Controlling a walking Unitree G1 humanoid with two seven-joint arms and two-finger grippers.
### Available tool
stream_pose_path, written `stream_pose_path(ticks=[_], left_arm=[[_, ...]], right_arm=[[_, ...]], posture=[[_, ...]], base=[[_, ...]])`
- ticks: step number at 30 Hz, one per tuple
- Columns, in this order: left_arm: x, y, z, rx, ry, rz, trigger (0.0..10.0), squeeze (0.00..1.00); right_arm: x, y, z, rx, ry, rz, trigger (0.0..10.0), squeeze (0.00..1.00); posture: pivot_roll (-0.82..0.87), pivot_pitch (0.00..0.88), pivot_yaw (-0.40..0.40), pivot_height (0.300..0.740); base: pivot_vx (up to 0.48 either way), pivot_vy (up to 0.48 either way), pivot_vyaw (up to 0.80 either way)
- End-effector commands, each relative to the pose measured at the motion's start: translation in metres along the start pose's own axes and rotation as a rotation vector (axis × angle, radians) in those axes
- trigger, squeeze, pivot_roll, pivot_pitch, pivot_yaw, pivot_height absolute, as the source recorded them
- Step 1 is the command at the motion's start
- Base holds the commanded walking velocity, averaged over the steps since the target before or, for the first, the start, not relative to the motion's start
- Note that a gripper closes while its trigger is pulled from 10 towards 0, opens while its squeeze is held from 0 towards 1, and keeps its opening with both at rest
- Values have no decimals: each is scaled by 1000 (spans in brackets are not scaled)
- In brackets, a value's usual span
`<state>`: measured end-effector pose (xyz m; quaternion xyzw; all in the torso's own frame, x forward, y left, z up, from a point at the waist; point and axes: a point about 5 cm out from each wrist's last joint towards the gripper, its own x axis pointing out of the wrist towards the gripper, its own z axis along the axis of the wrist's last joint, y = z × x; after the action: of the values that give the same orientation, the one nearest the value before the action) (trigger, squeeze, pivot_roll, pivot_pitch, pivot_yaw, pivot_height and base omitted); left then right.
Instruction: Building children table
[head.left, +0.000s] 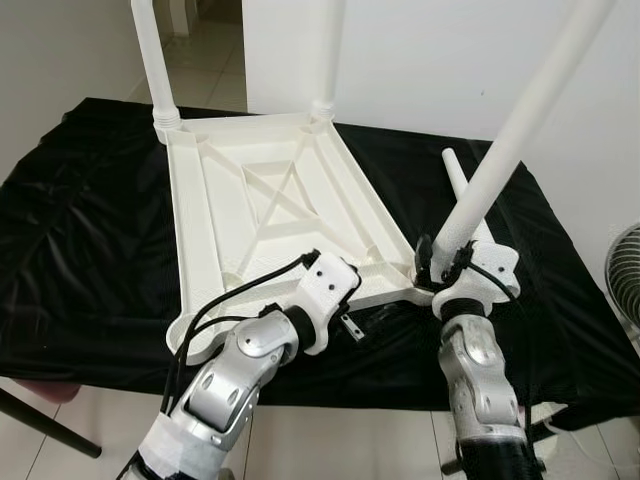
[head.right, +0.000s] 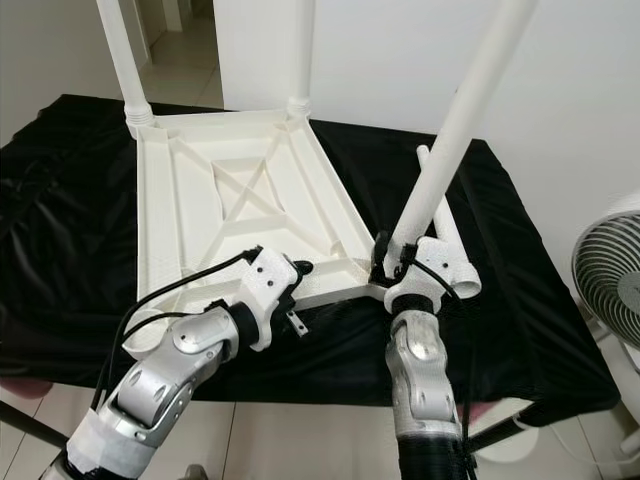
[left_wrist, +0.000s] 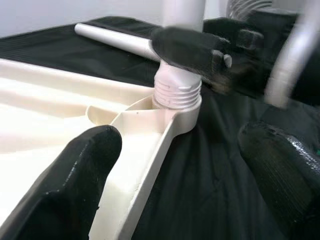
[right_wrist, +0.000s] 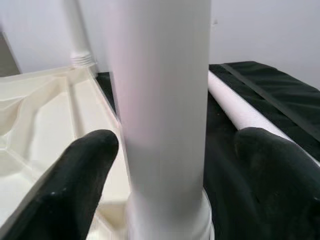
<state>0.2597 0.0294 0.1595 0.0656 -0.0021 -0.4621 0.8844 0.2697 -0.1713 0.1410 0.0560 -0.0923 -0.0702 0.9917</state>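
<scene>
- The upturned white tabletop (head.left: 270, 200) is lying underside-up on the black-draped surface (head.left: 80, 250), with two legs (head.left: 155, 60) already standing in its far corners.
- A third leg (head.left: 500, 160) is sitting in the near right corner socket (left_wrist: 177, 107); its threaded collar is showing above the socket rim, so I judge it is not yet screwed fully home.
- That leg's long axis is running up and away from the socket, leaning toward the robot's right rather than standing plumb like the far pair.
- The right gripper (head.left: 445, 262) is working at the base of this leg, its jaws set either side of the shaft just above the collar; in the right wrist view the fingers (right_wrist: 75, 175) are standing a little off the shaft, so the jaws are looking open around it, not clamped.
- The left gripper (head.left: 345, 310) is hovering at the tabletop's near edge, just left of the same corner, jaws spread wide with one finger (left_wrist: 75, 175) over the rib and the other over the cloth, holding nothing.
- A fourth leg (head.left: 465, 195) is lying loose on the cloth just behind the right gripper, pointing away from the robot.
- The right arm is clearly the nearer one to the leg; the coming turn depends on bringing the shaft square to the socket, or the thread may bind.
</scene>
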Motion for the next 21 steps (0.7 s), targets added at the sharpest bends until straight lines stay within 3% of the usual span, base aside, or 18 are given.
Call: stream_pose_path(ticks=[1, 3, 4, 8, 16, 17, 18, 19, 21], left_arm=[[-1, -3, -1, -5, 9, -42, 10000, 0], [-1, -3, -1, -5, 9, -42, 10000, 0], [-1, -1, 0, -1, 10, -41, 10000, 0], [-1, 3, 1, 7, 12, -34, 10000, 0], [-4, 12, 3, 30, 16, -11, 10000, 0], [-5, 15, 4, 35, 16, 0, 10000, 0], [-5, 15, 4, 35, 16, 0, 10000, 0], [-6, 17, 5, 38, 15, 9, 10000, 0], [-6, 19, 5, 39, 14, 19, 10000, 0]], right_arm=[[-6, -1, 4, 15, -11, 18, 10000, 0], [-7, -2, 4, 18, -9, 21, 10000, 0], [-13, -5, 4, 26, -6, 20, 0, 0], [-24, -8, 5, 28, 6, 44, 0, 0], [-25, -3, -3, 75, 72, 181, 0, 0], [-24, 1, -4, 88, 93, 239, 4157, 0], [-24, 1, -4, 88, 93, 239, 4157, 0], [-22, 4, -5, 102, 112, 294, 10000, 0], [-17, 6, -5, 115, 125, 349, 10000, 0]], posture=[[80, 53, -50, 740], [80, 53, -50, 740], [76, 60, -47, 740], [76, 62, -43, 740], [88, 72, -38, 740], [93, 75, -39, 740], [93, 75, -39, 740], [94, 76, -39, 740], [101, 78, -42, 740]], base=[[0, 0, 0], [0, 0, 0], [0, 0, 0], [0, 0, 0], [0, 0, 0], [0, 0, 0], [0, 0, 0], [0, 0, 0], [0, 0, 0]])
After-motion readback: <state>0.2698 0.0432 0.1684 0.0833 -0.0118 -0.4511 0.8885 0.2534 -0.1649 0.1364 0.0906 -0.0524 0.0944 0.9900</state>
